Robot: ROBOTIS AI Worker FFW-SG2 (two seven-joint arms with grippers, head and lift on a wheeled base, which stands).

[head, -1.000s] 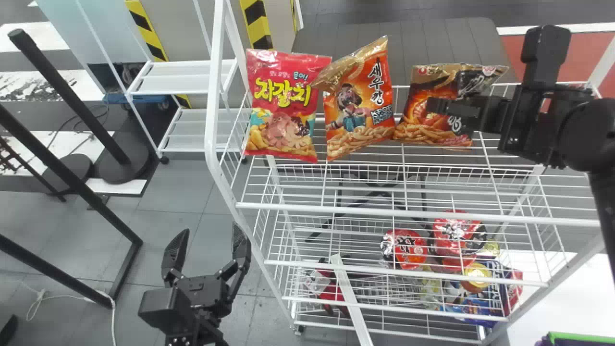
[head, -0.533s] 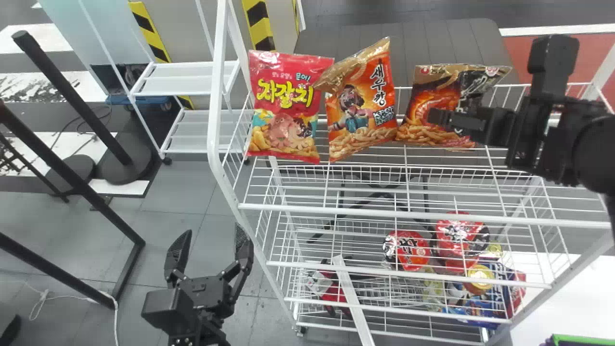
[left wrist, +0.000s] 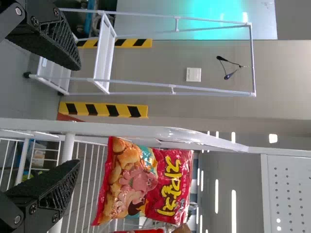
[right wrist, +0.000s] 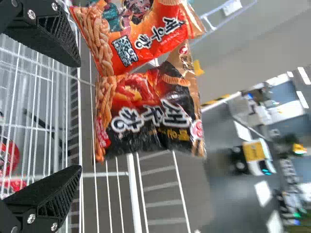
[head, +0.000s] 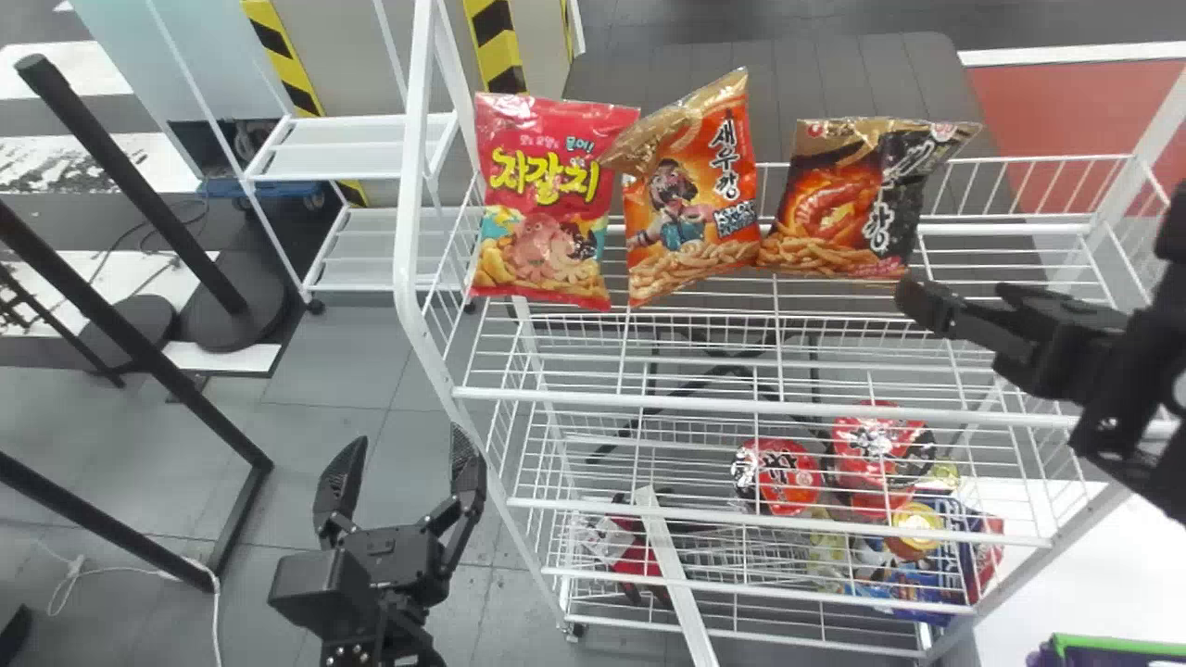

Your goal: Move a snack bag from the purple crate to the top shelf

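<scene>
Partner: Please tell me, from left to right, how things are.

Me: At the left and near, my left gripper waits beside the rack, its fingers wide and with nothing between. Then, at the far side of the top shelf, the red bag stands with large yellow letters. Next is the orange bag, a little tilted, with dark letters in pale outline.

Partner: And the task's bag?

Me: I judge it is the dark bag, the right one of the three, also upon the top shelf. It has big pale letters on its front. Its right neighbour is my right gripper, near but apart from it, with the fingers wide and holding nothing. So the placing looks finished to me, and I should only back away gently.

Partner: If it must be corrected, how would you take it?

Me: It should be light and soft, puffed with air, and the shiny film can slip. The pieces inside may break easily. I would take the flat sealed top edge, softly, and not squeeze the belly. A careless push could tip it onto the orange bag.

Partner: And the crate?

Me: At the near right corner there is a green rim with some purple; it is cut off there, so perhaps this is the purple crate.
</scene>
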